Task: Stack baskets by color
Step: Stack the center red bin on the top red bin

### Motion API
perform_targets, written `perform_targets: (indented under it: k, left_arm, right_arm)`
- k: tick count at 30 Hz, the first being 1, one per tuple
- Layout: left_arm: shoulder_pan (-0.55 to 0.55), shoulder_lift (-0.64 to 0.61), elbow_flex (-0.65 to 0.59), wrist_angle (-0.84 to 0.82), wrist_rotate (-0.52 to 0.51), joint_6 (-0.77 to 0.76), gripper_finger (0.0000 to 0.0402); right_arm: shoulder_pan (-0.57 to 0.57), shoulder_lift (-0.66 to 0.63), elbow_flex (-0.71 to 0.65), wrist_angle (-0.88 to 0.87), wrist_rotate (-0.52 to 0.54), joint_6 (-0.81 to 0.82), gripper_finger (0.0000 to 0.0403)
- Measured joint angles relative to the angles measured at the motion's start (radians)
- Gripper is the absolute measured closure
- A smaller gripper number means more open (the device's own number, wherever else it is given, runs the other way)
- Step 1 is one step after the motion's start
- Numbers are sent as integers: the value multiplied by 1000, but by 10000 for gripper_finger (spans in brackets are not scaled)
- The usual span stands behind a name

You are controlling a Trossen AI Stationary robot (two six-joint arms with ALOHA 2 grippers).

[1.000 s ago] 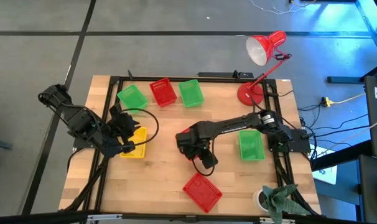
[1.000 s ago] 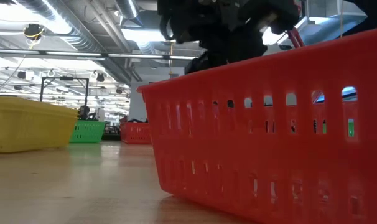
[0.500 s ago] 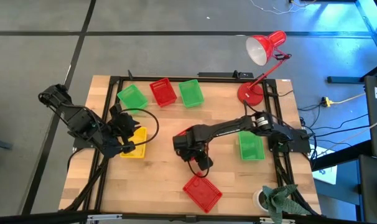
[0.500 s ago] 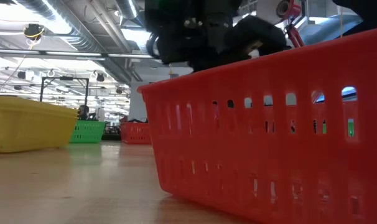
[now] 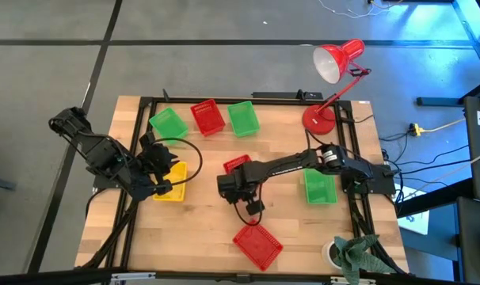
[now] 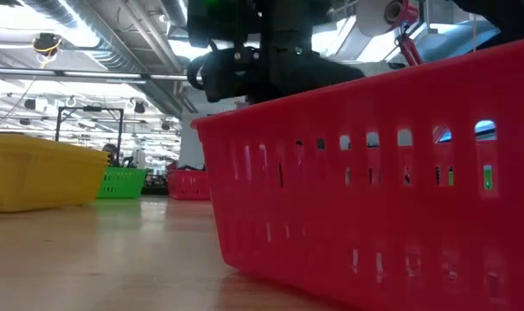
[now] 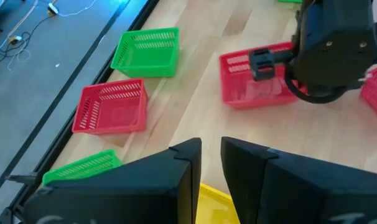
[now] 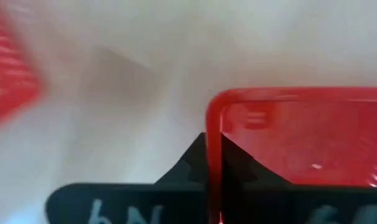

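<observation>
My right gripper (image 5: 234,186) points down over the middle of the table, shut on a red basket (image 5: 238,163) that sits on the wood. My left gripper (image 5: 165,184) is at the table's left, over a yellow basket (image 5: 178,171) that also rests on the table (image 6: 37,173). Its fingers stand close together with yellow (image 7: 214,202) showing in the narrow gap. Another red basket (image 5: 257,243) lies near the front edge and fills the low view (image 6: 374,173). My left gripper slants down onto the yellow basket, and a strip of its wall (image 7: 213,198) shows between the two fingers. The fingers hide which part that is. My right gripper holds the red basket's wall (image 8: 213,140) near a corner (image 8: 217,99), one finger (image 8: 238,165) inside and one outside. It comes from above, at the basket's side toward the table's near edge. The basket sits flat on the table.
Along the far edge stand a green basket (image 5: 168,123), a red one (image 5: 208,117) and another green one (image 5: 243,118). A third green basket (image 5: 319,186) lies under the right arm. A red desk lamp (image 5: 327,67) stands far right, a potted plant near right.
My right gripper has gone down and toward the table's left edge, onto the red basket in the middle of the table. More of that basket now shows on its far side.
</observation>
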Motion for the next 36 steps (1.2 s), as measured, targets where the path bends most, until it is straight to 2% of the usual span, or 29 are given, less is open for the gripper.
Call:
perform_targets:
  k: [4,10,14,18,24,28,36]
  left_arm:
    - [0,0,0,0,0,0,348]
    - [0,0,0,0,0,-1,348]
    - [0,0,0,0,0,-1,348]
    - [0,0,0,0,-1,-1,348]
    - [17,0,0,-1,-83,-1,348]
    - [45,0,0,-1,-174,-1,348]
    - [147,0,0,-1,-202,-1,348]
  right_arm:
    - [-12,2,89,-83,119,-28,400]
    - [-68,3,258,-119,129,-78,401]
    - [-125,3,366,-106,190,-135,402]
    - [-193,0,423,-23,211,-209,402]
    - [-302,10,409,120,160,-353,402]
    - [-370,11,403,203,99,-369,403]
    - [-466,21,405,322,-48,-377,403]
